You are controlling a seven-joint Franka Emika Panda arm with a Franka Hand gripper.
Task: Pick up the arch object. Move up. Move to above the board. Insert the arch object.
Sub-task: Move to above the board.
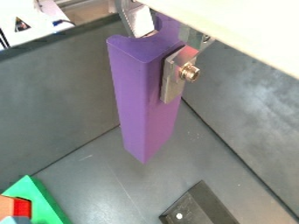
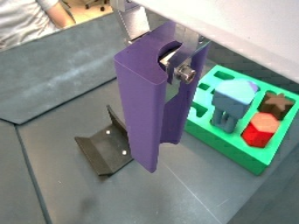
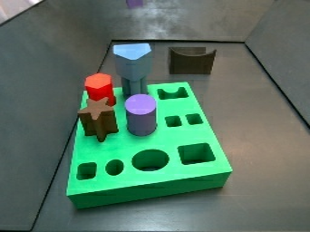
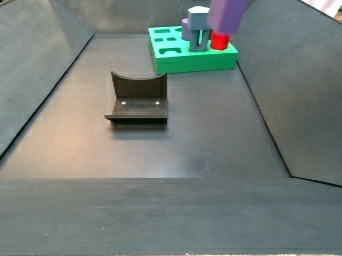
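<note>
Dark grey floor (image 4: 187,150) underneath, sloping dark walls closing it in on all sides, and a glimpse of a cluttered room past the rim in a wrist view. On the left of a side view sits the fixture (image 4: 136,100), alone on bare floor. Further right and back, the board (image 4: 194,56) lies flat, well apart from the fixture. On the board: a red peg (image 3: 98,87), a brown star-shaped piece (image 3: 97,116), a pale blue peg (image 3: 130,63) and a short purple cylinder (image 3: 140,114), all upright along one side, with open cut-outs across the rest. The gripper (image 2: 163,54) is up in the air, jaws clamped on the top of the arch (image 2: 149,105), which hangs upright, clear of the floor. In a side view the arch (image 4: 230,17) hangs above the board's right end, over the pegs.
</note>
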